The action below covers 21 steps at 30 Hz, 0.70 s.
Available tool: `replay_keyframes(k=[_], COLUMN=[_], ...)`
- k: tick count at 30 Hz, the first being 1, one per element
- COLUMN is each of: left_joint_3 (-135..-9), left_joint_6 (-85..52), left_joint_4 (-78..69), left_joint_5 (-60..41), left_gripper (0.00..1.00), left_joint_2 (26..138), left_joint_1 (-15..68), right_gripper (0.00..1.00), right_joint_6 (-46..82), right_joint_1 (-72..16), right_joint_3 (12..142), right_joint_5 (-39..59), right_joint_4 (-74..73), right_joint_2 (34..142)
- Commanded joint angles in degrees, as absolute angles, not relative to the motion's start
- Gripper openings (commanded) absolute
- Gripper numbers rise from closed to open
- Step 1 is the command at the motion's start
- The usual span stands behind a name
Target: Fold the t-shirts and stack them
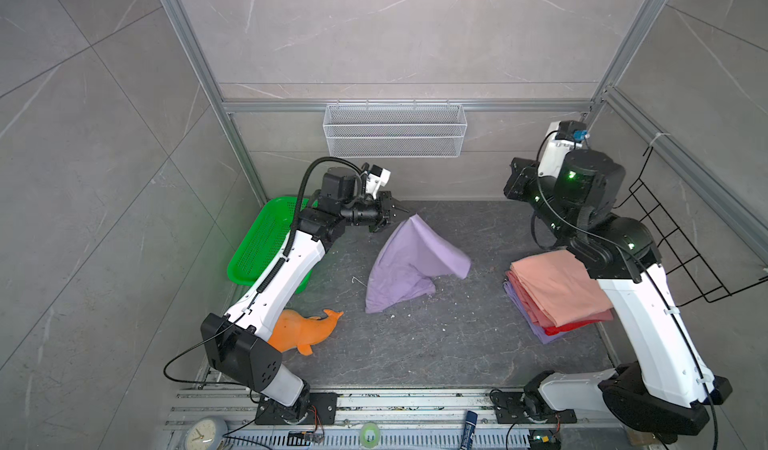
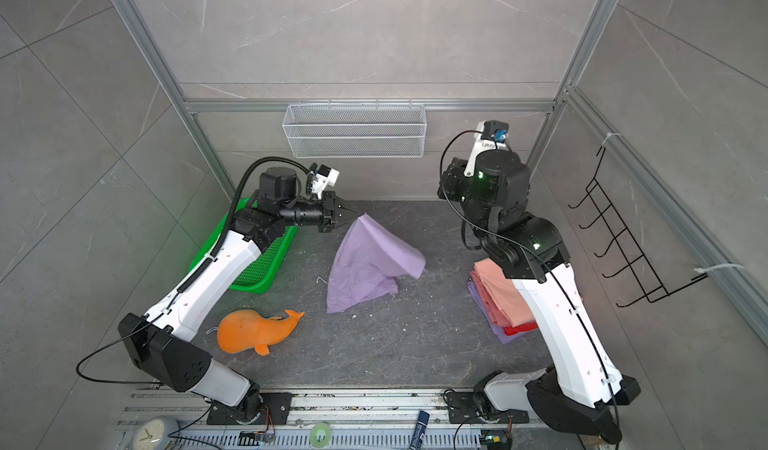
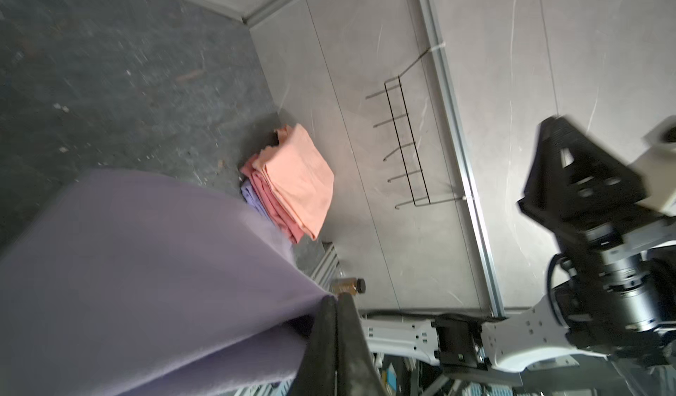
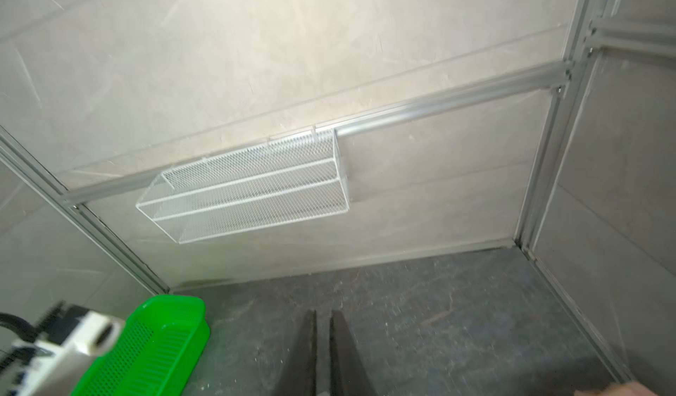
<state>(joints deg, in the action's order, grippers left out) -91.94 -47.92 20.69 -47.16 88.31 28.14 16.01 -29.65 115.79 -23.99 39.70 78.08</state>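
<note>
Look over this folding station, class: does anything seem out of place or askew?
Yes. The folded stack is askew: red and lilac layers poke out beneath the salmon top. An orange plush toy lies near the left arm, and pale crumbs litter the table.

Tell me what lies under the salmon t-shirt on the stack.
Under the salmon t-shirt, only edges show: a darker pink layer, a red layer, and a lilac layer lowest. Their middles are covered.
</note>
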Motion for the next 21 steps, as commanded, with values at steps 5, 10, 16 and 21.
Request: replay_keyframes(k=[5, 10, 16, 21], left_joint_3=[-87.07, -93.61, -101.47, -94.19], left_joint_6=[-51.5, -50.07, -51.23, -50.24], left_joint_4=[15.81, 18.29, 18.99, 17.03], left_joint_5=[-42.09, -38.7, -31.15, -18.25], left_gripper=[0.0, 0.0, 0.0, 0.19], left_joint_2=[86.16, 95.84, 105.59, 103.93], left_joint_1=[29.0, 28.29, 21.22, 16.04], right_gripper=[0.15, 0.16, 0.16, 0.19], right_joint_6=[12.81, 16.08, 21.57, 27.4], right_joint_1=[-29.56, -29.53, -29.49, -29.51], right_joint_3=[113.14, 107.02, 96.98, 86.96], right_joint_5=[-20.12, -16.89, -15.38, -14.58], right_joint_4=[42.23, 40.65, 40.75, 40.7], right_joint_2=[81.49, 81.13, 79.25, 78.08])
